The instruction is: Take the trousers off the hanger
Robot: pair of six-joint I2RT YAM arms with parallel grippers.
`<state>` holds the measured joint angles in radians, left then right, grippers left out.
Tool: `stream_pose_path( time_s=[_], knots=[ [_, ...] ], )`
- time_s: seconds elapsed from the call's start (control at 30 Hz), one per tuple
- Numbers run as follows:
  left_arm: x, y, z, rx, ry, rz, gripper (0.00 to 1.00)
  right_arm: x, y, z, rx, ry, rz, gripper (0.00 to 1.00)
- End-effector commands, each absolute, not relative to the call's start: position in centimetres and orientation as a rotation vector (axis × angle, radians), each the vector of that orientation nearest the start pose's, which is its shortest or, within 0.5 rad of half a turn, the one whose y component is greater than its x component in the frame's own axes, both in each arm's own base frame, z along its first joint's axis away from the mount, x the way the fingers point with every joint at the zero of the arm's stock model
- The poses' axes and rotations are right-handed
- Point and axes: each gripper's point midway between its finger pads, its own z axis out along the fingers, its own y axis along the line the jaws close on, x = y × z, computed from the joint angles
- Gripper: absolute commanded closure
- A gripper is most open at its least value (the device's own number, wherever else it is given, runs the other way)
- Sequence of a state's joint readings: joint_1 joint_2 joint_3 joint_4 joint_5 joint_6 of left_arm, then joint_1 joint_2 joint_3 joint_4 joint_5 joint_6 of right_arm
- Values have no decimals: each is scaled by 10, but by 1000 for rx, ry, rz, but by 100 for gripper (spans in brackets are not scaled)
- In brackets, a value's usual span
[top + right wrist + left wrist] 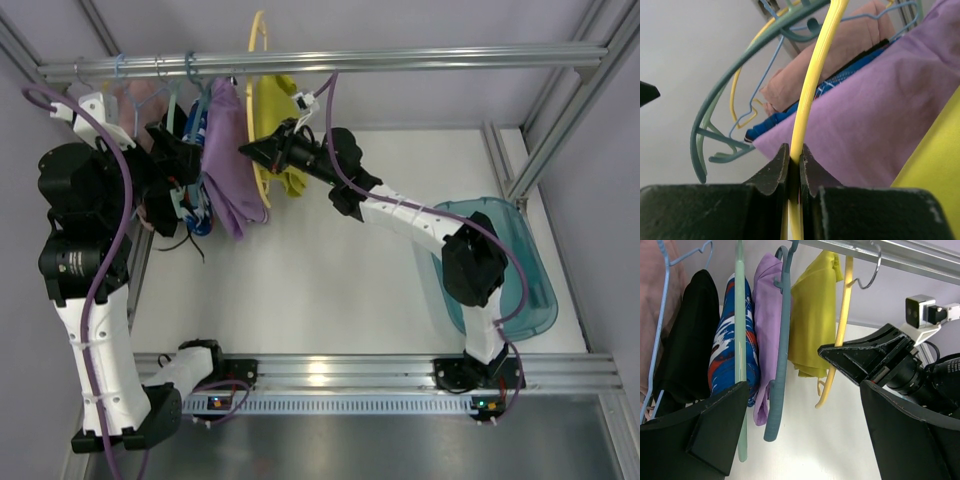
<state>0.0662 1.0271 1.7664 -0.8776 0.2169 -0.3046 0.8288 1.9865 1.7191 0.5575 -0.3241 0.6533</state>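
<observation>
"What is the hanger (812,85) made of?"

"Smooth yellow plastic with a light sheen. Its hook (877,276) is bare, shiny metal wire."

"And the trousers (812,315)?"

"Matt yellow cloth, soft and faintly creased. The purple garment (880,125) is matt woven cloth too."

"The right gripper (794,155)?"

"Black plastic, matt, with a slightly grainy, scuffed face."

"The rail (400,60)?"

"Silvery brushed metal that catches the light. The tub (530,280) is translucent teal plastic, glossy, and the table (330,290) is a flat, matt white."
</observation>
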Motion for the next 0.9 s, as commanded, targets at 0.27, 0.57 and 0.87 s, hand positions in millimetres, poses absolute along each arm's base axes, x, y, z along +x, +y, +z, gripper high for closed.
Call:
stream_pose_path(
  time_s=[0.27, 0.57, 0.87],
  knots=[
    [249, -69, 503, 128, 1556, -482, 1, 250, 427, 535, -477, 978, 1666, 100],
    [251, -119, 495, 195, 1589, -912, 2, 226, 388, 532, -420, 1089, 1714, 100],
    [250, -178, 504, 238, 1433, -1301, 11, 219, 349, 520, -373, 1168, 1739, 100]
  ],
)
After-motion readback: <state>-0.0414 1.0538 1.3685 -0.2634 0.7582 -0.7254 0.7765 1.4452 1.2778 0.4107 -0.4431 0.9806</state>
